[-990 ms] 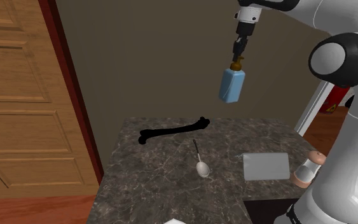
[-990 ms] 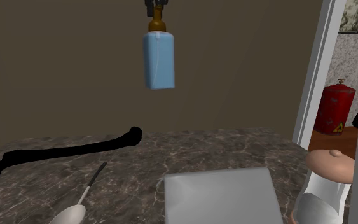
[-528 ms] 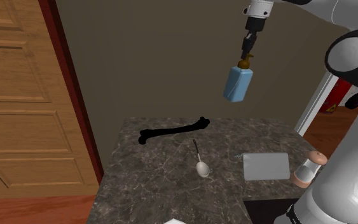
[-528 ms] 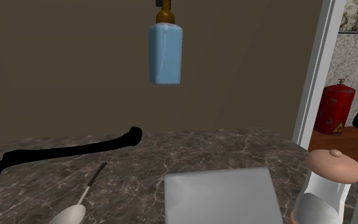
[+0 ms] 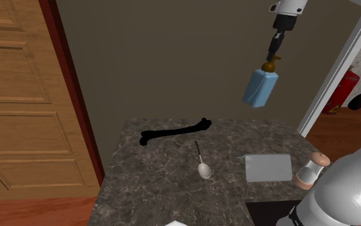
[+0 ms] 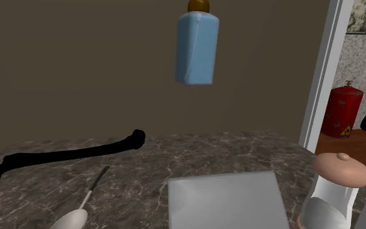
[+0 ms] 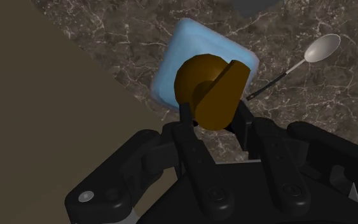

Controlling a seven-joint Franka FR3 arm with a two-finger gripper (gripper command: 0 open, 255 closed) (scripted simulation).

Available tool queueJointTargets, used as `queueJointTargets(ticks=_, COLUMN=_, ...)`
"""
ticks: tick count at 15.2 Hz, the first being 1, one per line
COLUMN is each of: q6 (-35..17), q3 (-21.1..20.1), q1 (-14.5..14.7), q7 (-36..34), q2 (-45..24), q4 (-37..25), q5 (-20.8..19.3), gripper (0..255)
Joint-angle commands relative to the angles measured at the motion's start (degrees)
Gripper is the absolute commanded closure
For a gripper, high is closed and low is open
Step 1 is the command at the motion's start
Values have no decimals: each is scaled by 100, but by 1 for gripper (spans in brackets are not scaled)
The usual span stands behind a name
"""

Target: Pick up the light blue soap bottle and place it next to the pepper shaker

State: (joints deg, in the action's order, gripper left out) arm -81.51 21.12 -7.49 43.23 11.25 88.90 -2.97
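Pincer (image 7: 213,119) around brown cap (image 7: 208,89) of light blue soap bottle (image 5: 260,88) directly beneath

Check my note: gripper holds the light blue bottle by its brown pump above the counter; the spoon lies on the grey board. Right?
No. The spoon lies on the counter, apart from the board, as the shoulder view shows. The rest stands.
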Motion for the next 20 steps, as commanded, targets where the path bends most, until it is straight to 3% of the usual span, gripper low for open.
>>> queueJointTargets(ticks=1, q6=18, q3=17, q1=-57, q7=78, q2=386, q4=339, q5=-140, gripper=255)
queueJointTargets(ticks=10, q6=458, q3=193, q1=-401, q7=591, q2=1767, q4=1169, q5=-691, gripper=255)
queueJointTargets(ticks=20, q6=1194, q3=558, q1=-806, q7=1445, q2=2884, q4=1378, q5=-1336, gripper=255)
